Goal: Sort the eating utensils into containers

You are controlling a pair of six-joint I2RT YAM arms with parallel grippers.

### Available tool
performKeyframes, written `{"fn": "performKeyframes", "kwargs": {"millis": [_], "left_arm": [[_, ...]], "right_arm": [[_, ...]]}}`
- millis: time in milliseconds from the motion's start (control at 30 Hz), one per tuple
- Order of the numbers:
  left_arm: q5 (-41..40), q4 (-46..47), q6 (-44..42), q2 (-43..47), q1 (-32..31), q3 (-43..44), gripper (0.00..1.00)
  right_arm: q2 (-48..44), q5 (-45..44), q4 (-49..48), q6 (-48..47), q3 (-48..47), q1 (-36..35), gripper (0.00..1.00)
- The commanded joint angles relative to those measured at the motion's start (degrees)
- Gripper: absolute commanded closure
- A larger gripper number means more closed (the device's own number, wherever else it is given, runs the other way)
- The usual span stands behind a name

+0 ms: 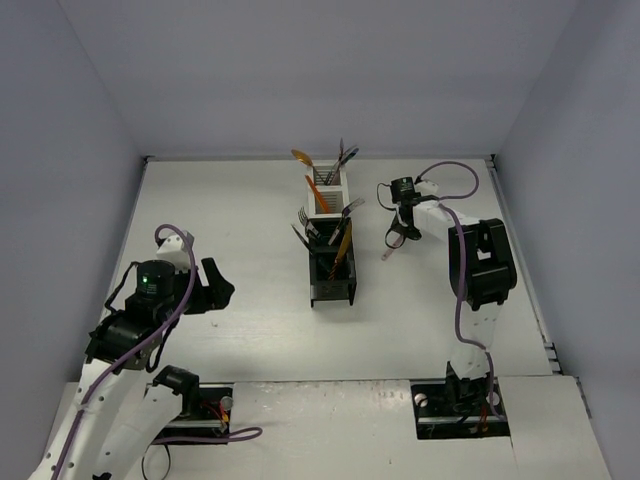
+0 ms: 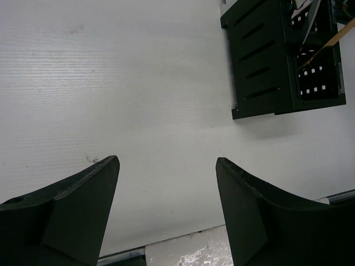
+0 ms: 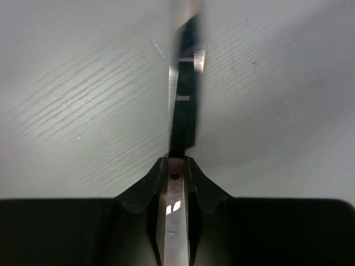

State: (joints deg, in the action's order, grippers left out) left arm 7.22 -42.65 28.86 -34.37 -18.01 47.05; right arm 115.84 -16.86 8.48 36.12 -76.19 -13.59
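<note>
right gripper (image 1: 401,236) pinches a shiny pinkish utensil (image 3: 184,105) tight between its fingers, over the table (image 1: 230,220) just right of the containers (image 1: 332,262), which hold several other utensils upright; left gripper (image 2: 166,166) has fingers spread wide, gripping nothing, well left of the containers.

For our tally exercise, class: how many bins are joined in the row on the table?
4, in one joined row: the far white bin, the second white bin, the first black bin, and the near black bin. None seems hidden.
</note>
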Motion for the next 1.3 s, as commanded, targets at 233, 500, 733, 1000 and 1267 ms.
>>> {"fn": "performKeyframes", "kwargs": {"millis": [233,500,733,1000,1267], "left_arm": [[-0.99,3.19,-1.53,-0.62,-1.24,1.03,0.32],[-2.66,3.35,-1.78,-1.14,-1.15,1.51,0.32],[-8.46,3.46,-2.33,-0.26,-0.97,0.65,0.32],[-9.79,5.4,-4.76,1.33,-0.8,-4.15,0.32],[-9.77,11.23,-8.04,6.39,-0.8,-8.45,0.32]], "right_arm": [[-1.92,0.95,2.57,-1.56,1.56,-0.73,1.0],[-22.58,6.28,-3.71,-13.86,6.41,-1.07,1.0],[-47.28,18.83,-14.8,-26.47,16.13,-1.89,1.0],[-61.13,33.42,-36.55,-33.09,27.9,-5.11,1.0],[-57.5,45.38,-49.7,-40.15,29.75,-9.88,1.0]]}}
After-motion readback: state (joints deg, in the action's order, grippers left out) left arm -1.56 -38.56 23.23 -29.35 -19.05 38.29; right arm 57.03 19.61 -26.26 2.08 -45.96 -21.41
